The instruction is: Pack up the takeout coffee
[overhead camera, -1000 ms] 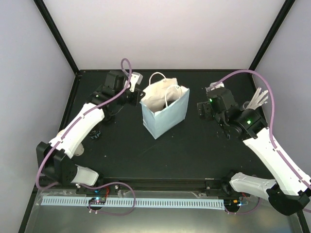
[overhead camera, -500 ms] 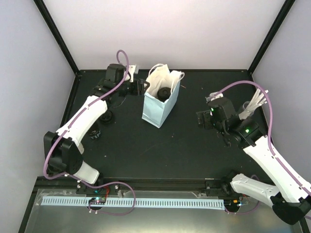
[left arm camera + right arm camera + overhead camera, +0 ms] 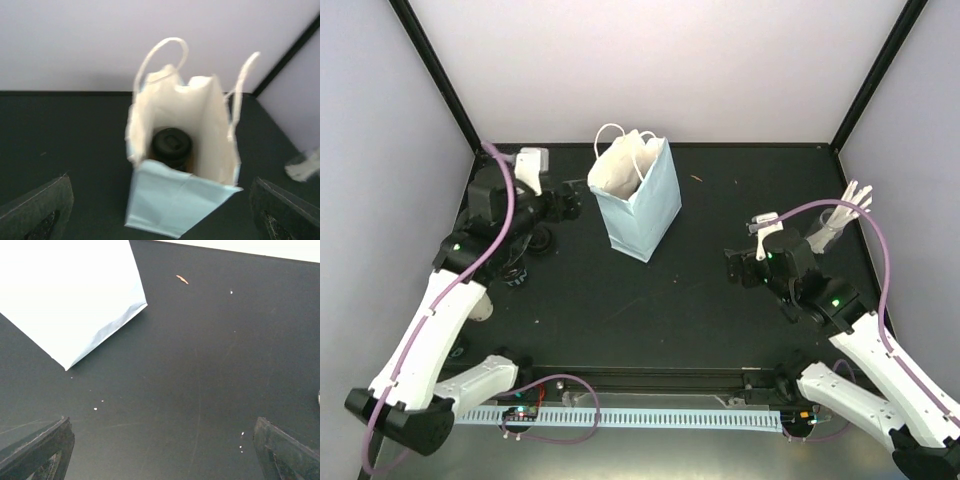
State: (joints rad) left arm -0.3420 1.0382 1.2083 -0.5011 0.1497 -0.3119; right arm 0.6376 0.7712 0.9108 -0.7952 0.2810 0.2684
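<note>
A light-blue paper bag [image 3: 642, 205] with white handles stands open at the back middle of the black table. In the left wrist view a takeout coffee cup with a black lid [image 3: 171, 145] sits upright inside the bag [image 3: 180, 200]. A brownish edge shows beside the cup; I cannot tell what it is. My left gripper [image 3: 567, 201] is open just left of the bag, apart from it, its fingers [image 3: 37, 212] spread wide with nothing held. My right gripper [image 3: 738, 268] is open over bare table to the bag's right, and holds nothing [image 3: 160, 452].
A clear glass of white sticks [image 3: 838, 222] stands at the right, behind the right arm. Two small dark round things [image 3: 537, 240] lie by the left arm, partly hidden. A corner of the bag [image 3: 75, 295] shows in the right wrist view. Black frame posts edge the table.
My left gripper has opened and drawn back left from the bag's mouth. The bag has shifted and turned, mouth now leaning left. My right arm has pulled back toward the near edge.
</note>
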